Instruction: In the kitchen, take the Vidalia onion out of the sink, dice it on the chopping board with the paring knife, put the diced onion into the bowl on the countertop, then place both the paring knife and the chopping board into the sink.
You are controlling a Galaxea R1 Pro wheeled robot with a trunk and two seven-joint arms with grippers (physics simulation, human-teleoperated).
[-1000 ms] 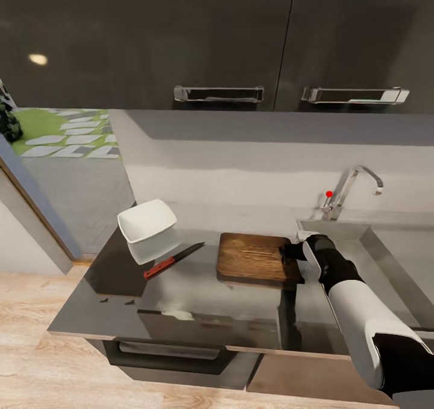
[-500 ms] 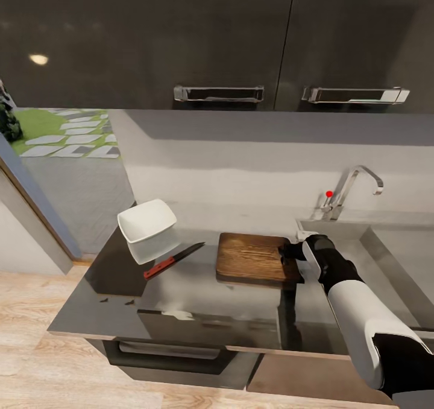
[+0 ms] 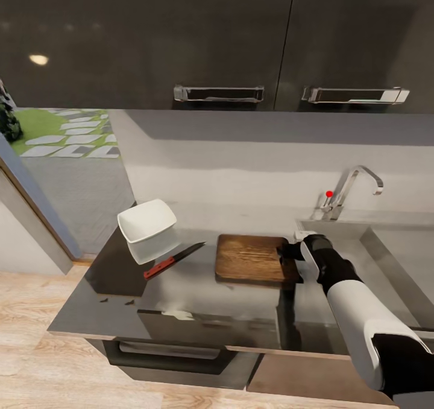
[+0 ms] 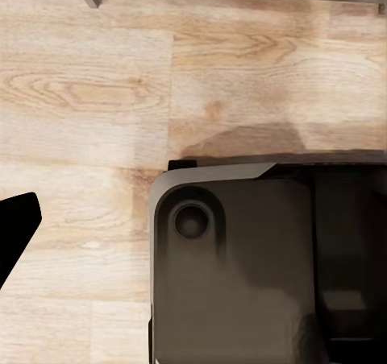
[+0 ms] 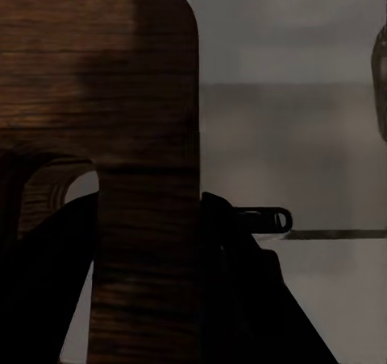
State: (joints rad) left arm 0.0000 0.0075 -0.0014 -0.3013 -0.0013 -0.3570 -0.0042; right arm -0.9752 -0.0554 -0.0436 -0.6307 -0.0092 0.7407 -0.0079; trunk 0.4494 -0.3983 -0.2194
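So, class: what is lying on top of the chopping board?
The chopping board's visible wood is bare: no onion, no knife. The right claw covers its sink-side end, so that part stays unseen. The paring knife lies on the countertop.

I see open countertop point(image 3: 199, 288) between the paring knife point(image 3: 173, 260) and chopping board point(image 3: 253, 258). The bowl point(image 3: 147, 220) blocks the far left corner.

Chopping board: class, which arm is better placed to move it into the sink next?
The right. Its end effector already straddles the board's sink-side edge, and the sink lies just beyond it. The left wrist view looks down at the floor.
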